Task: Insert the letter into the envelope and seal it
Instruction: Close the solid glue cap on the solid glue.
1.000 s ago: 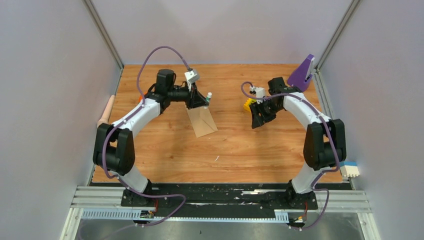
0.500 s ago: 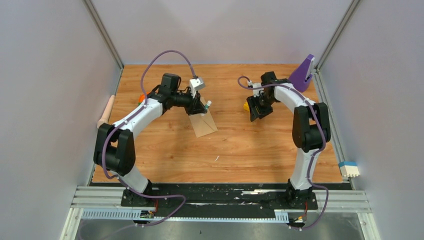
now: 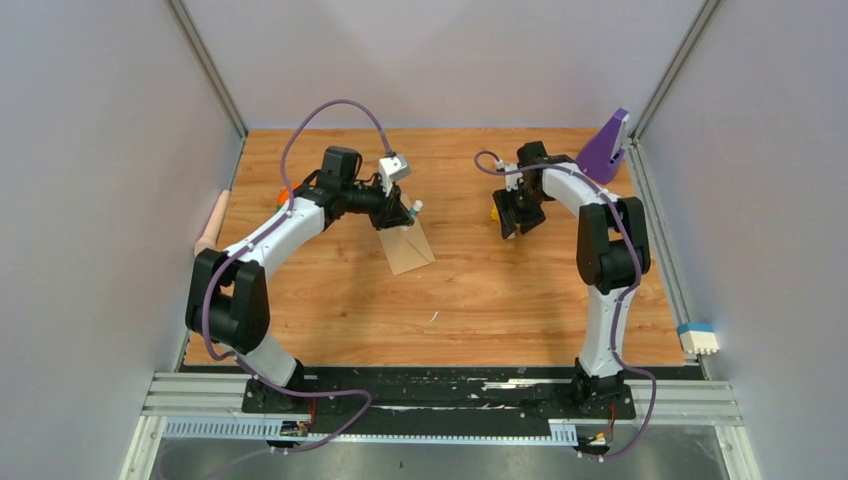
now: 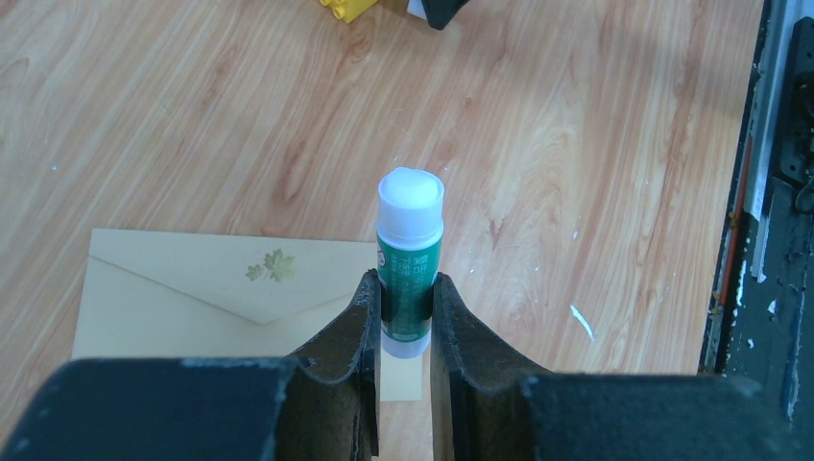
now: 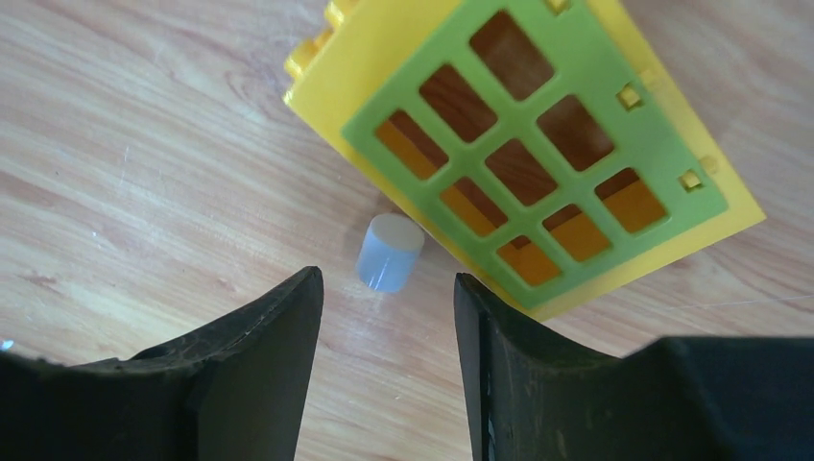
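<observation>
The tan envelope (image 3: 408, 247) (image 4: 192, 298) lies flat on the wooden table with its pointed flap down and a gold leaf printed on it. My left gripper (image 3: 403, 212) (image 4: 403, 288) is shut on a green glue stick (image 4: 411, 254), whose white uncapped tip points out past the envelope's far edge. My right gripper (image 3: 512, 220) (image 5: 388, 288) is open and hovers over a small pale cap (image 5: 390, 253) that lies against a yellow block with a green window grid (image 5: 538, 144) (image 3: 494, 211). The letter is out of view.
A purple piece (image 3: 604, 145) leans at the back right corner. A beige cylinder (image 3: 211, 222) lies along the left wall, with a small orange item (image 3: 283, 195) near it. A blue and white block (image 3: 699, 338) sits off the table's right edge.
My right arm has folded back and its gripper has moved toward the far side, ending over the cap by the yellow block. The left gripper shifted slightly, then held still with the glue stick.
</observation>
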Robot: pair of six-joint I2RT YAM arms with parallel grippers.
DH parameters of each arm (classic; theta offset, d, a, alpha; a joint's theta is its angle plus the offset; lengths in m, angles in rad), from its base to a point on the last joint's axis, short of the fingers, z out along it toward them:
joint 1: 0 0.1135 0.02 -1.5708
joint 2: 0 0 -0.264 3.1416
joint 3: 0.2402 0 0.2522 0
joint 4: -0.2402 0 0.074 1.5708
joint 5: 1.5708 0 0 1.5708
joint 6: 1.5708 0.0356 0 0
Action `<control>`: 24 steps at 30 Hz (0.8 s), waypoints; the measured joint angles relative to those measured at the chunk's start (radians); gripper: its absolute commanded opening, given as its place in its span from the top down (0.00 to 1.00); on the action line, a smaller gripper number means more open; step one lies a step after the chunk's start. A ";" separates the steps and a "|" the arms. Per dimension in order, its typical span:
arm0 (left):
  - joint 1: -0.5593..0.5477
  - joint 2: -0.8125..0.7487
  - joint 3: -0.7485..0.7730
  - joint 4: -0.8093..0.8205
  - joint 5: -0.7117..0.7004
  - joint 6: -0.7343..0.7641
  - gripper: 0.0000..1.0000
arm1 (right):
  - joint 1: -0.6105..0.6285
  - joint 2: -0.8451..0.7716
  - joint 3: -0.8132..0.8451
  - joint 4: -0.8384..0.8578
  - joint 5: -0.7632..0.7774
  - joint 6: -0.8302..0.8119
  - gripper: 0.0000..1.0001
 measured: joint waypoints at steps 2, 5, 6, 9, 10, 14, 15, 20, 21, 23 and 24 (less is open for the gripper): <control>0.000 -0.001 0.000 0.000 0.000 0.000 1.00 | 0.000 0.007 0.020 0.004 0.008 0.004 0.46; 0.000 -0.001 -0.002 0.000 0.000 0.000 1.00 | 0.000 0.024 0.051 0.003 0.011 0.005 0.47; 0.000 -0.001 -0.002 0.000 -0.001 0.000 1.00 | 0.000 0.035 0.069 -0.003 0.011 0.005 0.47; 0.000 -0.001 -0.006 0.000 -0.002 0.000 1.00 | 0.000 0.076 0.128 -0.027 0.010 0.006 0.50; 0.000 -0.001 -0.007 0.000 -0.003 0.000 1.00 | 0.000 0.091 0.147 -0.039 0.009 0.005 0.51; 0.000 -0.001 -0.008 0.001 -0.003 0.001 1.00 | 0.000 0.157 0.229 -0.106 0.005 0.003 0.56; 0.000 -0.001 -0.008 0.001 -0.002 0.002 1.00 | 0.000 0.175 0.256 -0.133 0.005 0.002 0.57; 0.000 -0.007 -0.009 0.001 -0.003 0.003 1.00 | 0.000 0.239 0.358 -0.237 -0.011 -0.012 0.64; 0.000 -0.011 -0.011 0.001 -0.003 0.003 1.00 | -0.001 0.249 0.373 -0.256 -0.012 -0.014 0.64; 0.000 -0.016 -0.013 0.001 -0.002 0.003 1.00 | -0.002 0.261 0.391 -0.284 -0.014 -0.020 0.64; 0.000 -0.018 -0.013 0.002 -0.002 0.004 1.00 | -0.002 0.263 0.394 -0.297 -0.016 -0.024 0.64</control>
